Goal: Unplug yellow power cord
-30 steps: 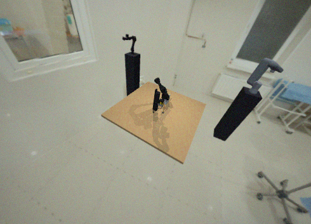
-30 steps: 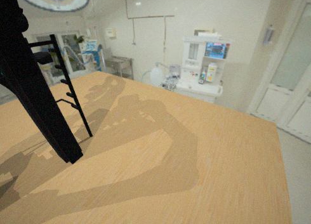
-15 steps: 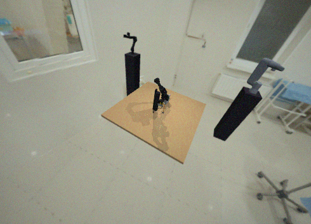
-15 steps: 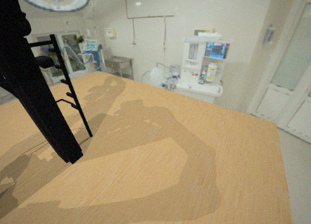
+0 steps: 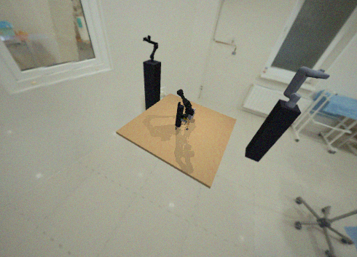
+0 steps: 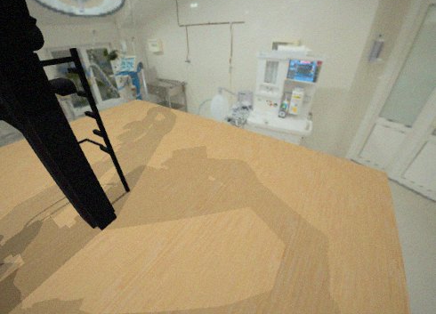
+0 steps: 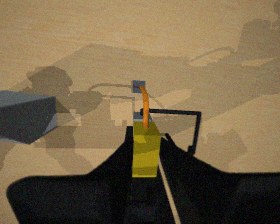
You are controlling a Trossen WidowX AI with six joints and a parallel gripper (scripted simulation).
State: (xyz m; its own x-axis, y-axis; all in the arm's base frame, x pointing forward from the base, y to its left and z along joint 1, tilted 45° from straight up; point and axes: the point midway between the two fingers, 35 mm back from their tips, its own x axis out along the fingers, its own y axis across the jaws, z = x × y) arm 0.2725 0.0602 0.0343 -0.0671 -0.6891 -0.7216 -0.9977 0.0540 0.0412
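Observation:
The yellow plug (image 7: 146, 152) stands between my gripper's fingertips in the wrist view; it is a tiny yellow spot in the top view. My gripper (image 7: 145, 141) is shut on it. An orange cord (image 7: 146, 106) runs from the plug's far end to a small grey block (image 7: 138, 86). A little grey-blue piece (image 7: 142, 116) shows just beyond the plug. I cannot make out a power strip for certain, nor whether the plug touches one. The arm hides the plug in the exterior view.
A tall black post (image 5: 179, 114) (image 6: 67, 165) stands on the wooden board (image 5: 157, 135) (image 6: 347, 187). Beside it is a thin black rail with pegs (image 6: 117, 166). A thin black bracket (image 7: 197, 131) is right of the plug, and a large grey block (image 7: 21, 115) is at left.

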